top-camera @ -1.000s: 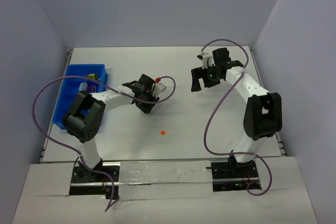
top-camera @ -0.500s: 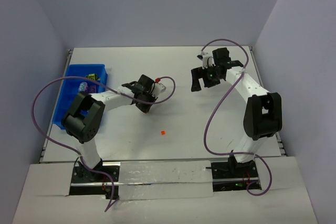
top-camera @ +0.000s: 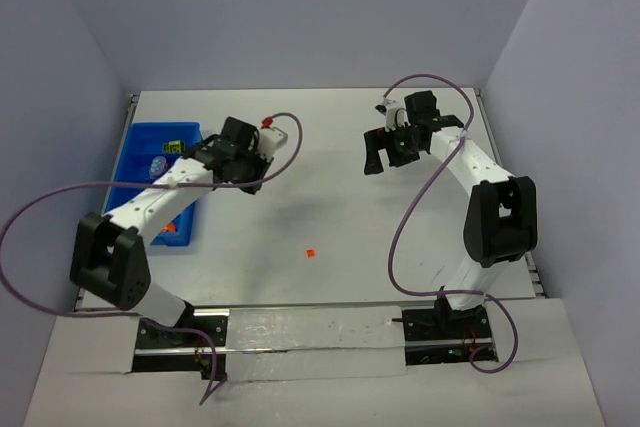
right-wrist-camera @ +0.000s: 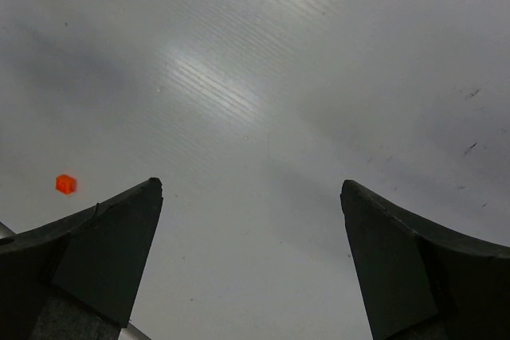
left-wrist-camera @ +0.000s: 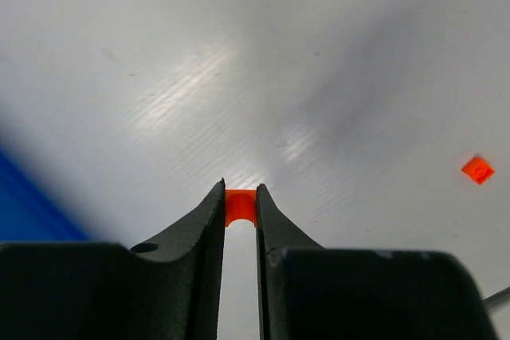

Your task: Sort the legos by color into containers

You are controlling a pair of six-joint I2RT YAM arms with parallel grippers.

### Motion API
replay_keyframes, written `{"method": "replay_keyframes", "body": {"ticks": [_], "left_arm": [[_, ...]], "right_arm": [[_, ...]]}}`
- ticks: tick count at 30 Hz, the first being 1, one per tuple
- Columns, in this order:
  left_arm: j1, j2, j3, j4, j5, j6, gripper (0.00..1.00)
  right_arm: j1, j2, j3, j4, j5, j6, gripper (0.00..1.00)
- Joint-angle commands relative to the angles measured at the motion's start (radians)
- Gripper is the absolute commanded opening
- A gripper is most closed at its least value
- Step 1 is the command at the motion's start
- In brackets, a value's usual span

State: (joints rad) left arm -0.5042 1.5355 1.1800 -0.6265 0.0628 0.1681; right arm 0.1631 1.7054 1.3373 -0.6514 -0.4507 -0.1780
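My left gripper is shut on a small orange brick, pinched between its fingertips above the white table, just right of the blue tray. The tray's edge shows as a blue blur at the left of the left wrist view. The tray holds a yellow-olive brick, a purple brick and an orange brick in separate compartments. Another orange brick lies loose on the table; it also shows in the left wrist view and the right wrist view. My right gripper is open and empty.
The white table is walled by pale panels at the back and both sides. Purple cables loop from both arms over the table. The left forearm lies across the tray's right side.
My left arm has swung left and back from the table's middle to the tray's right edge. The right arm and the loose orange brick have not moved.
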Motion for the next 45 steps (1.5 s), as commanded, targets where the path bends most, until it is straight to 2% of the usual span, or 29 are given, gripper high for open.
{"method": "replay_keyframes", "body": {"ticks": [1,8,12,22,24,25,28,33,38,40,42,44,45], "left_arm": [[0.149,-0.14,0.014,-0.135,0.013,0.027,0.08],[0.429,-0.25,-0.045,-0.239,0.046,0.11,0.08],[0.552,-0.278,-0.088,-0.241,0.064,0.152,0.08],[0.764,-0.229,-0.201,-0.146,0.081,0.252,0.09],[0.771,-0.227,-0.214,-0.137,0.078,0.261,0.11],[0.771,-0.227,-0.218,-0.131,0.074,0.265,0.15],[0.771,-0.226,-0.232,-0.117,0.06,0.274,0.37],[0.772,-0.222,-0.222,-0.083,0.047,0.269,0.58],[0.77,-0.22,-0.134,-0.1,0.088,0.277,0.63],[0.759,-0.235,-0.066,-0.13,0.164,0.288,0.65],[0.694,-0.246,0.009,-0.192,0.273,0.306,0.66],[0.615,-0.255,0.019,-0.219,0.33,0.322,0.66],[0.542,-0.269,-0.001,-0.219,0.372,0.333,0.66]], "right_arm": [[-0.001,0.007,0.046,-0.007,0.001,-0.011,1.0],[0.001,0.014,0.049,-0.008,-0.003,-0.008,1.0],[0.003,0.016,0.049,-0.01,-0.003,-0.008,1.0],[0.006,0.02,0.046,-0.01,0.002,-0.011,1.0],[0.006,0.02,0.047,-0.01,0.001,-0.012,1.0],[0.006,0.021,0.048,-0.01,0.002,-0.012,1.0],[0.006,0.022,0.049,-0.01,0.003,-0.011,1.0],[0.006,0.022,0.048,-0.01,0.003,-0.011,1.0],[0.006,0.019,0.048,-0.01,0.004,-0.011,1.0],[0.006,0.02,0.05,-0.011,0.004,-0.009,1.0],[0.007,0.023,0.051,-0.01,0.001,-0.009,1.0],[0.006,0.027,0.053,-0.01,0.003,-0.008,1.0],[0.004,0.031,0.054,-0.011,0.0,-0.006,1.0]]}}
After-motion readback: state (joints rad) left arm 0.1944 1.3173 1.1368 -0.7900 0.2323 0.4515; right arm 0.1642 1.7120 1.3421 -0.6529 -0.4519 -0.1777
